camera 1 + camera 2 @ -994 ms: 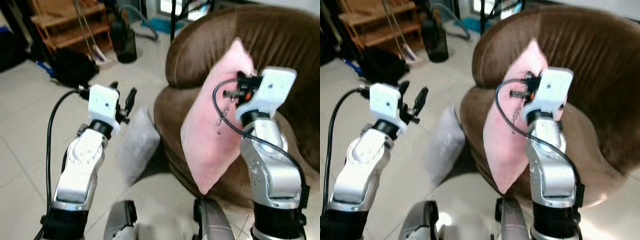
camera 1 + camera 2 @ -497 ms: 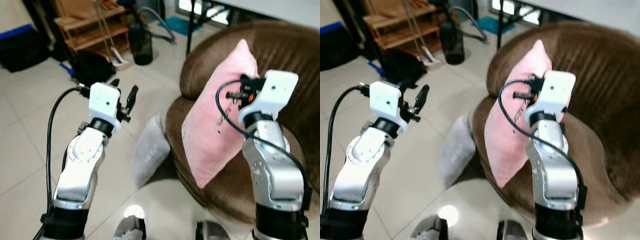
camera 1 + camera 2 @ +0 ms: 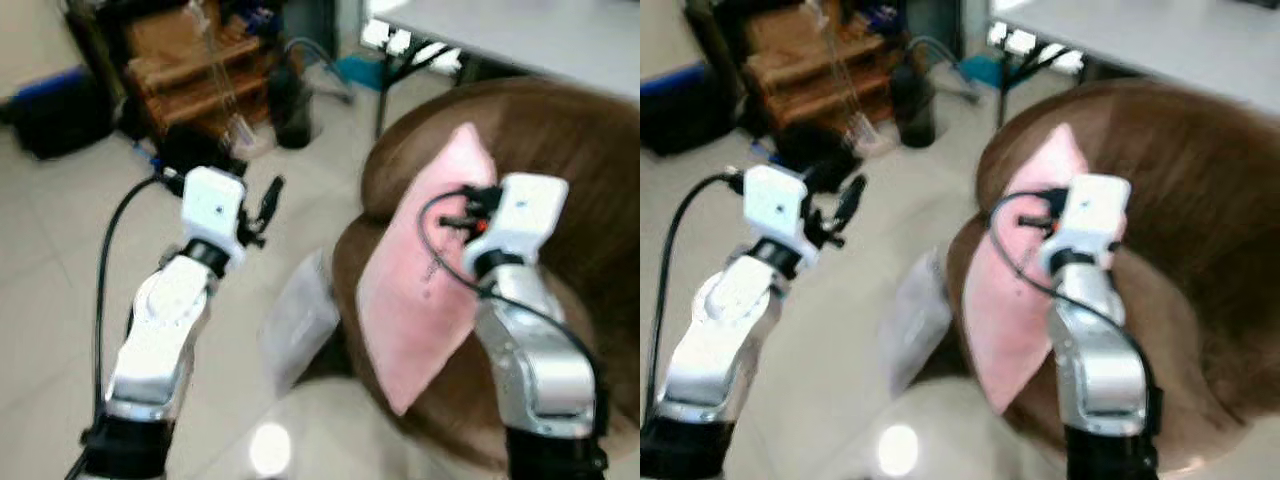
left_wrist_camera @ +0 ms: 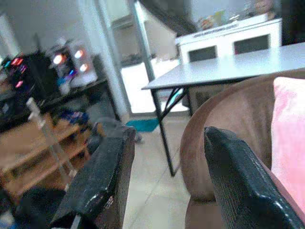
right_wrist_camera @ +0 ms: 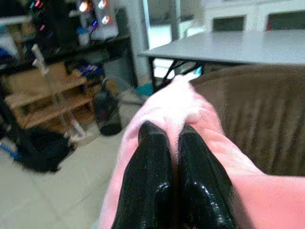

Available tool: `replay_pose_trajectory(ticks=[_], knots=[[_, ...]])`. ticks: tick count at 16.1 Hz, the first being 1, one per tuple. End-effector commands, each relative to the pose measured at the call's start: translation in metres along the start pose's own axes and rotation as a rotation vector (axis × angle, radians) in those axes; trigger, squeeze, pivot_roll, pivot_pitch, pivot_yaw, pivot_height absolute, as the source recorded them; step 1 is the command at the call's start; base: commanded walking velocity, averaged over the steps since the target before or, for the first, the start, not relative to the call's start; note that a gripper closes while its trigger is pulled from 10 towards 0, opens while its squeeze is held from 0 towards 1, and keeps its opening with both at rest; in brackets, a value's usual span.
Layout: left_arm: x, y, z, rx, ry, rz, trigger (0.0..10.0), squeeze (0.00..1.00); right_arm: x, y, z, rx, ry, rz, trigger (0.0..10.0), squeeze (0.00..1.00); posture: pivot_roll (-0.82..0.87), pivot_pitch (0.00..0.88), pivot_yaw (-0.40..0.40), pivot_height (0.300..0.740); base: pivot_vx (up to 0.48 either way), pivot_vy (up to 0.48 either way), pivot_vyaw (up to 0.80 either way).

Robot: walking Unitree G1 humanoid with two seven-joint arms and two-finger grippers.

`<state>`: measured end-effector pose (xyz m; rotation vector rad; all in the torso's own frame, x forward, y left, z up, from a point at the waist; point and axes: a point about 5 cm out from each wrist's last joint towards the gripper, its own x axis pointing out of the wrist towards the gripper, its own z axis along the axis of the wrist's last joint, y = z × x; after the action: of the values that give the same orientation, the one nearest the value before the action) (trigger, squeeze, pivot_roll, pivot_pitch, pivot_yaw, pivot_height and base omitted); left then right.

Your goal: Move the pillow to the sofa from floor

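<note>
A pink pillow point(image 3: 420, 290) hangs upright against the front of the round brown sofa point(image 3: 560, 140), its lower corner over the seat edge. My right gripper point(image 5: 174, 157) is shut on the pillow's upper edge point(image 5: 176, 102), fabric bunched between the two black fingers. My left gripper point(image 3: 262, 198) is raised over the floor to the left of the sofa, open and holding nothing; its fingers point(image 4: 109, 171) stand well apart. A grey pillow point(image 3: 300, 318) leans on the floor against the sofa's left side.
A wooden shelf point(image 3: 200, 70) with a dark bag point(image 3: 195, 150) and a black bin point(image 3: 290, 110) stands behind on the left. A grey table point(image 3: 520, 40) stands behind the sofa. Tiled floor point(image 3: 50, 300) lies open to the left.
The camera has shifted, and the picture is now blurred. The right gripper still holds the pink pillow against the sofa; the left arm has moved up.
</note>
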<state>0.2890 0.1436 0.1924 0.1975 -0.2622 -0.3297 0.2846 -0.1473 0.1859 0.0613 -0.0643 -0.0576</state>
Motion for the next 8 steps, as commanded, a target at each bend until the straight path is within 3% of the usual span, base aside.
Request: replay_pose_trajectory(ticks=[1, 5, 8], knots=[[0.0020, -0.0014, 0.0025, -0.005, -0.011, -0.016, 10.0, 0.00, -0.0008, -0.0036, 0.0086, 0.003, -0.041, -0.012, 10.0, 0.00, -0.07, 0.005, 0.056, 0.740, 0.371, 0.000, -0.80], [0.0006, 0.0001, 0.0015, -0.005, -0.010, -0.020, 10.0, 0.00, -0.0022, -0.0024, 0.0067, 0.003, -0.035, -0.002, 10.0, 0.00, -0.07, 0.001, 0.053, 0.740, 0.373, 0.000, -0.72], [-0.0003, 0.0001, 0.0010, -0.007, -0.009, -0.024, 10.0, 0.00, -0.0026, -0.0043, 0.0029, -0.015, -0.013, -0.012, 10.0, 0.00, -0.07, 0.000, 0.052, 0.740, 0.372, 0.000, 0.00]])
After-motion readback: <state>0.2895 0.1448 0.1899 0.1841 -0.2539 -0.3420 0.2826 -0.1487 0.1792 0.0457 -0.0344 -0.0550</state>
